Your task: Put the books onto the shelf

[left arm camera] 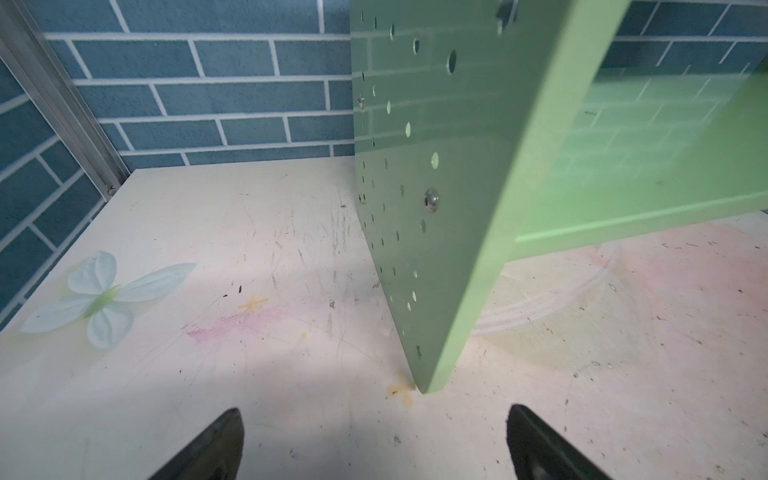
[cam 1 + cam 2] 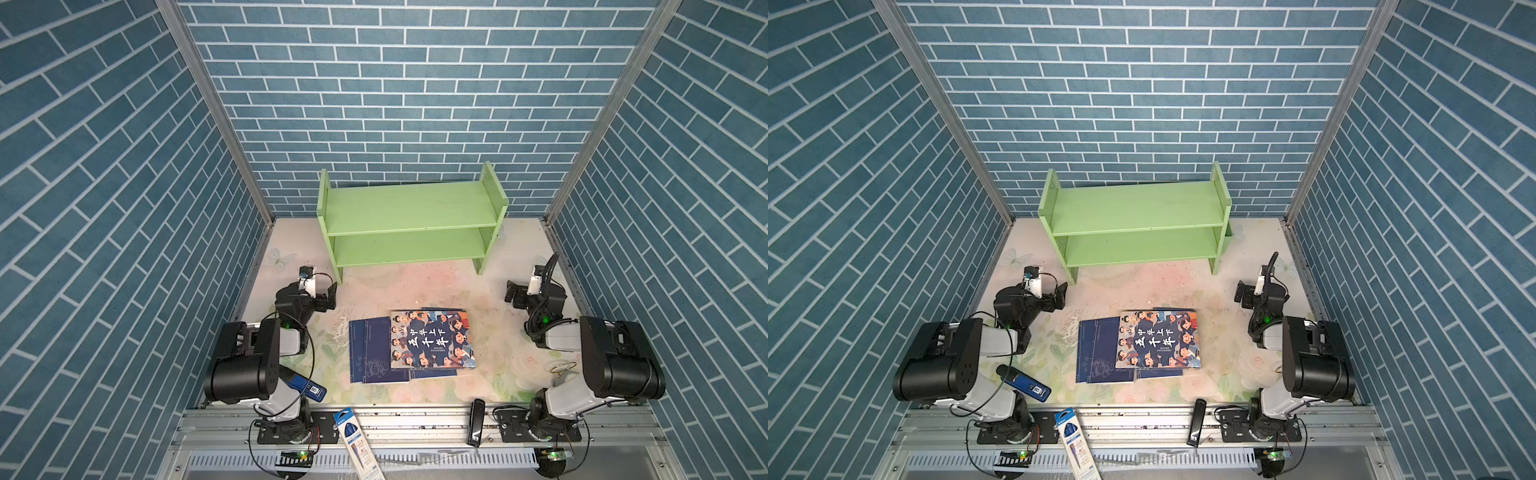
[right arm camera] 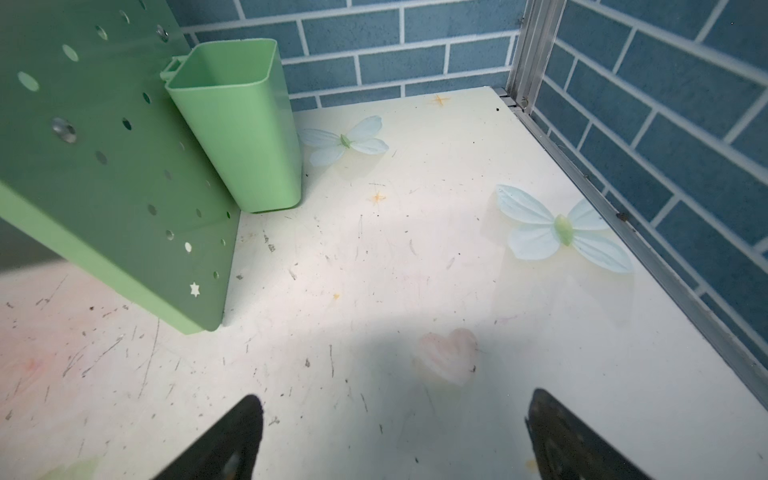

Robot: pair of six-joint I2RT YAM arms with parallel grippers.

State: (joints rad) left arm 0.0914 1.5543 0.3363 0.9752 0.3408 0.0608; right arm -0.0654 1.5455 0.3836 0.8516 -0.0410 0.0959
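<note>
top views, shelf: the light green shelf (image 2: 409, 224) stands at the back of the worktop (image 2: 415, 286); in both top views its two tiers are bare.
top views, books: the cartoon-face book (image 2: 432, 338) lies flat mid-worktop on a pile of thin navy books (image 2: 370, 353), which stick out at its left and along its edges; how many there are cannot be told.
top views, arms: the left end effector (image 2: 328, 298) and right end effector (image 2: 513, 293) sit on either side, well apart from the pile and nearer the shelf legs.
left wrist: jaws spread wide with nothing between them, over bare worktop near a perforated side panel (image 1: 436, 166) of the shelf.
right wrist: jaws also wide and empty; ahead are the opposite panel (image 3: 104, 166) and a green holder (image 3: 241, 124) hung on it.
progress: by this look no book is placed; every book is left to lift and carry over.
</note>
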